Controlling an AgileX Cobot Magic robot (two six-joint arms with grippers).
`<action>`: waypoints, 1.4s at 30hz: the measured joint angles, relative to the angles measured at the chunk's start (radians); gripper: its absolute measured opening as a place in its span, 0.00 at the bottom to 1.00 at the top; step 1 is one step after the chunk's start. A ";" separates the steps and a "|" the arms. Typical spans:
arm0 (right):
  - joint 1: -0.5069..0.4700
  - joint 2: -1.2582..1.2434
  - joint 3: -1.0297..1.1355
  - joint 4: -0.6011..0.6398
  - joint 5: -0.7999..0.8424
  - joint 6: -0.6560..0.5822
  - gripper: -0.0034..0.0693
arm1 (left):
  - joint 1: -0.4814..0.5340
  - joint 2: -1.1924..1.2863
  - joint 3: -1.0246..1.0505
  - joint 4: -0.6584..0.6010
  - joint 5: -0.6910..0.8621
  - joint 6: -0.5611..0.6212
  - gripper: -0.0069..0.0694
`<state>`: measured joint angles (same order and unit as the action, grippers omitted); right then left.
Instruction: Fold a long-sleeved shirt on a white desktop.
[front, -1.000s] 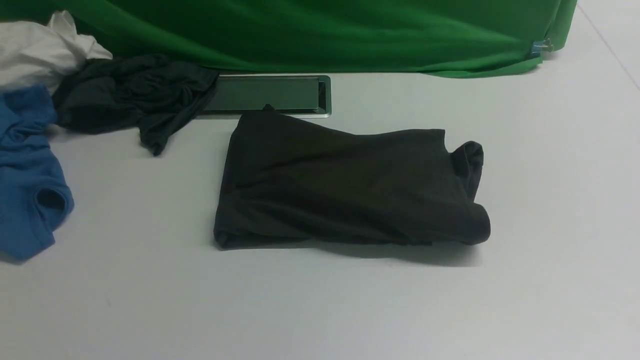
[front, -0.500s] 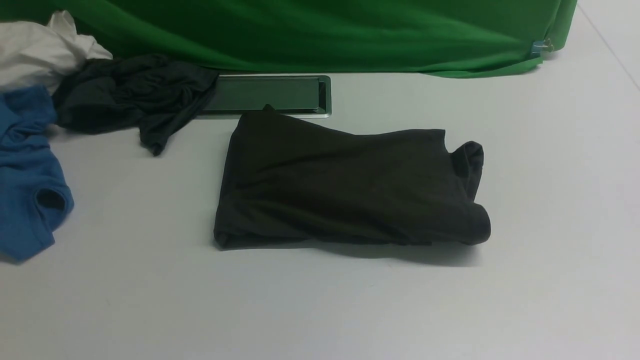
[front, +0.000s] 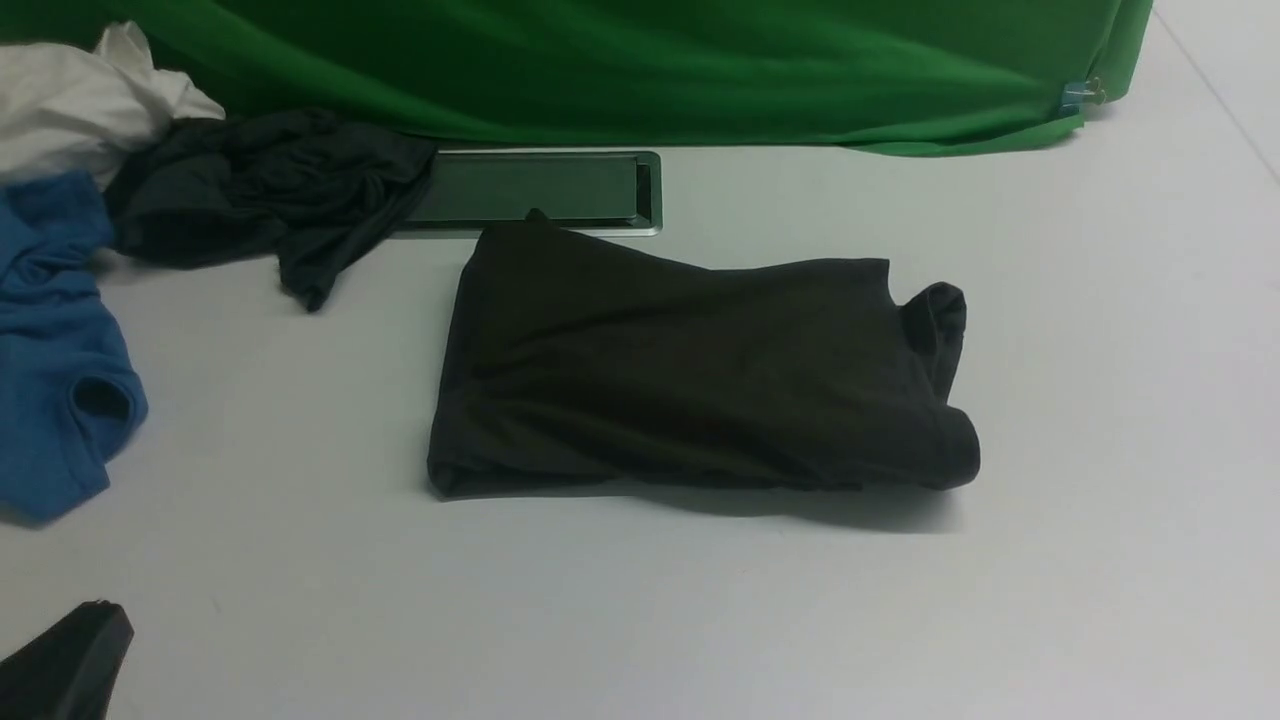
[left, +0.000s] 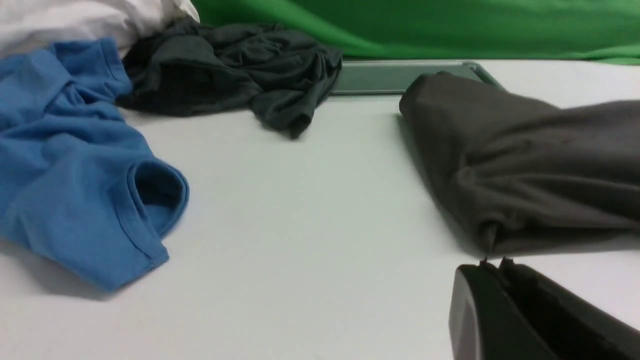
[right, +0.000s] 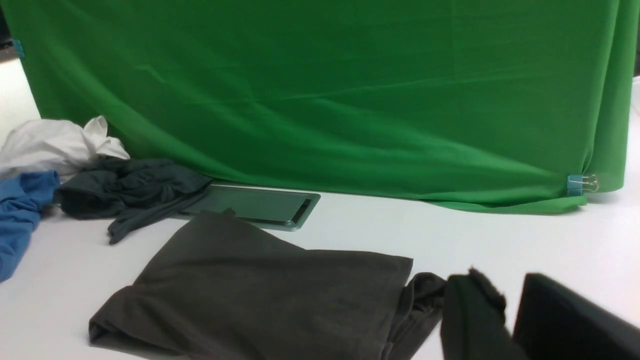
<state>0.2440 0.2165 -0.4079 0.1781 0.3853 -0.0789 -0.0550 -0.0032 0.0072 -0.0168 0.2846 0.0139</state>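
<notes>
The left gripper (left: 492, 265) has its jaws pressed together with nothing between them; its tips are well above the white desktop (left: 300, 210), well to the left of the folded shirt and nearer the front, not touching it. In the front view only a dark part of it shows at the desktop's near left corner (front: 65, 660). The right gripper (right: 510, 305) shows two dark fingers with a narrow gap between them, slightly parted and empty, high above the desktop and outside the front view; it does not touch the cloth.

The long-sleeved shirt (front: 690, 370) lies folded into a rough rectangle around the middle of the desktop, its far left corner overlapping the near edge of the grey cable slot (front: 540, 188). The slot is recessed in the desktop toward the far edge; nothing can be made out inside it.

At the far left, a dark teal-grey garment (front: 260, 190) lies crumpled, one end over the slot's left end. A blue garment (front: 55, 340) spreads along the left edge, and a white cloth (front: 80, 95) is bunched in the far left corner. A green backdrop (front: 650, 70) hangs along the far edge, held by a clip (front: 1082, 94) at its right end.
</notes>
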 joint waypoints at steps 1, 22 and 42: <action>0.000 0.000 0.000 0.000 0.000 0.000 0.24 | 0.000 0.000 0.000 0.000 -0.001 0.000 0.11; 0.000 0.000 0.001 0.000 -0.001 0.001 0.32 | 0.000 0.000 0.000 0.001 -0.024 0.038 0.12; -0.139 -0.043 0.002 -0.001 0.003 -0.063 0.37 | 0.000 0.000 0.000 0.001 -0.027 0.037 0.12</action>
<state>0.1049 0.1731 -0.4057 0.1771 0.3879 -0.1417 -0.0550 -0.0032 0.0072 -0.0159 0.2580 0.0508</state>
